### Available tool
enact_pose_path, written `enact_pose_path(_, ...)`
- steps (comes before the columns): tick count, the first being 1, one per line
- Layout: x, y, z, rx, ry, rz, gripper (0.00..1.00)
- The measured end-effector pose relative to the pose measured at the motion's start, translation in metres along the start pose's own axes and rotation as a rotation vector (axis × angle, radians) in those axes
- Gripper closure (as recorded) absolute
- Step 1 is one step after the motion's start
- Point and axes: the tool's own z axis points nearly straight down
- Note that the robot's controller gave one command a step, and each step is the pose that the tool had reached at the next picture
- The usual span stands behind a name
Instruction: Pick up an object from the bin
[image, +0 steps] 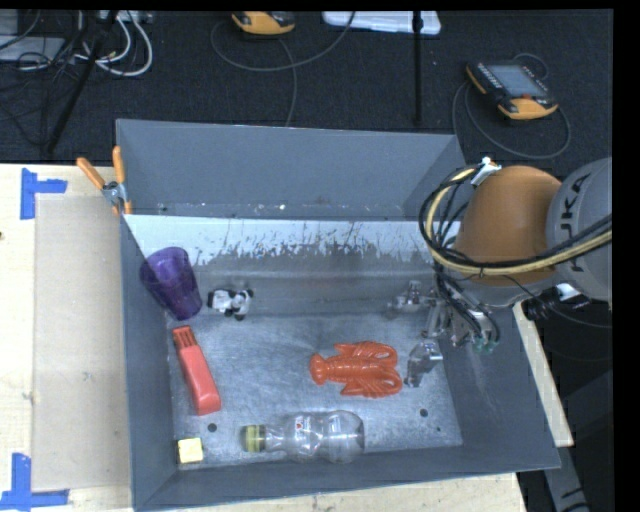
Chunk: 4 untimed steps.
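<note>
Lying on the bin (300, 190) floor just left of the jaws, the orange-red toy lobster (357, 369) has its right end close to the nearer jaw's tip, while the jaws stand apart, nothing between them, low at the bin's right side. Farther left of the jaws, toward the front wall, a clear plastic bottle (305, 436) lies on its side, with a small yellow block (190, 451) beyond it in the corner. Well away, across the bin from the jaws, are a red bar-shaped thing (196, 370), a small black-and-white thing (230, 300) and a purple cup (171, 282).
</note>
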Motion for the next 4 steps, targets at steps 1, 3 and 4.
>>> enact_pose_path(1,0.0,0.0,0.0,0.0,0.0,0.0,0.0)
enact_pose_path(3,0.033,0.027,0.057,-0.006,-0.019,0.26,1.0)
enact_pose_path(4,0.033,0.027,0.057,-0.006,-0.019,0.259,1.0)
